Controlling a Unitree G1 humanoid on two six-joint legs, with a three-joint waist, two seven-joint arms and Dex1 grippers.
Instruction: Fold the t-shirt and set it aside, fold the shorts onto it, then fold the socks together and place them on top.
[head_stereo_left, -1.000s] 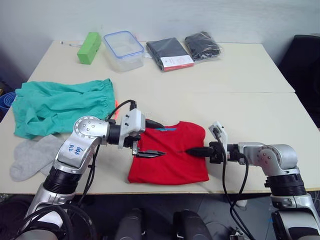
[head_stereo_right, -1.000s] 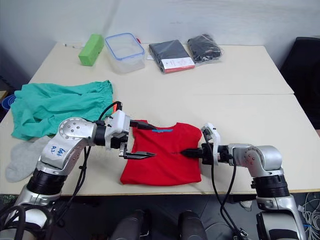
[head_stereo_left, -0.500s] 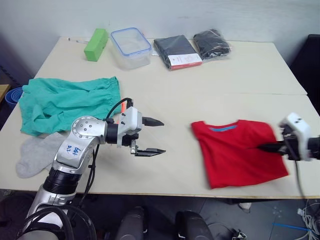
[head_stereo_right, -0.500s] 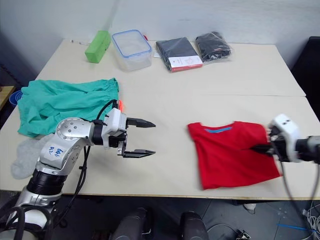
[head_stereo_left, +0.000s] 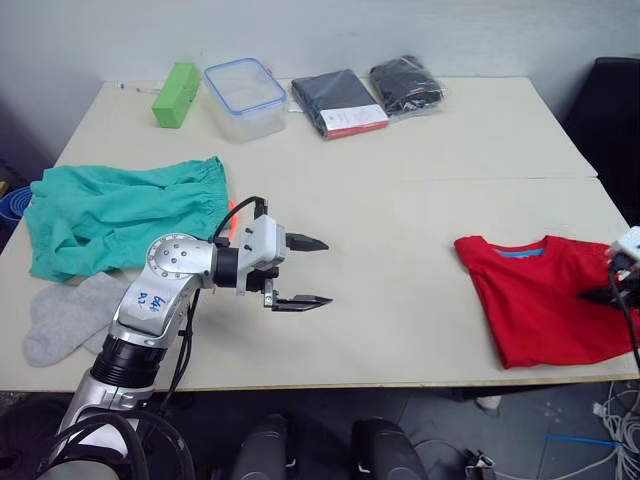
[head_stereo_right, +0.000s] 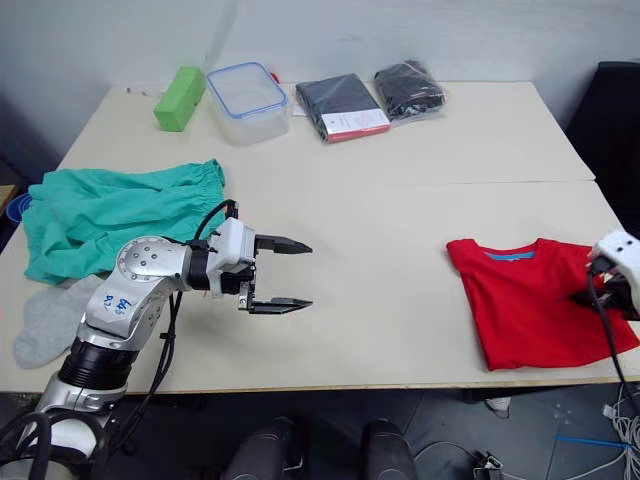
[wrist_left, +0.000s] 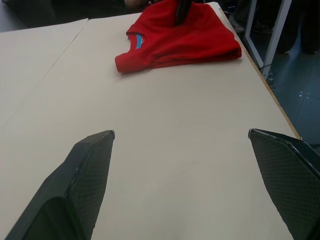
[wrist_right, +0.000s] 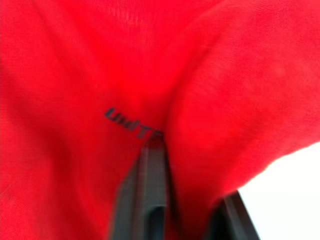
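The red t-shirt (head_stereo_left: 545, 297) lies folded at the table's right front corner, its blue collar label facing the back. My right gripper (head_stereo_right: 588, 298) is shut on the shirt's right side; in the right wrist view a dark finger (wrist_right: 150, 185) is buried in red cloth. Over bare table left of centre hovers my left gripper (head_stereo_left: 320, 271), open and empty, its fingers (wrist_left: 75, 190) spread wide, the t-shirt (wrist_left: 185, 37) far ahead of it. The teal shorts (head_stereo_left: 110, 212) lie spread at the left, and the grey socks (head_stereo_left: 68, 315) lie just in front of them.
Along the back of the table (head_stereo_left: 400, 215) stand a green block (head_stereo_left: 176, 94), a clear container with a blue rim (head_stereo_left: 245, 98) and two black packaged clothes (head_stereo_left: 338, 104) (head_stereo_left: 405, 86). A dark chair (head_stereo_left: 615, 110) stands past the right edge.
My right gripper has dragged the folded t-shirt from the table's front centre to the far right. My left gripper stays open in place.
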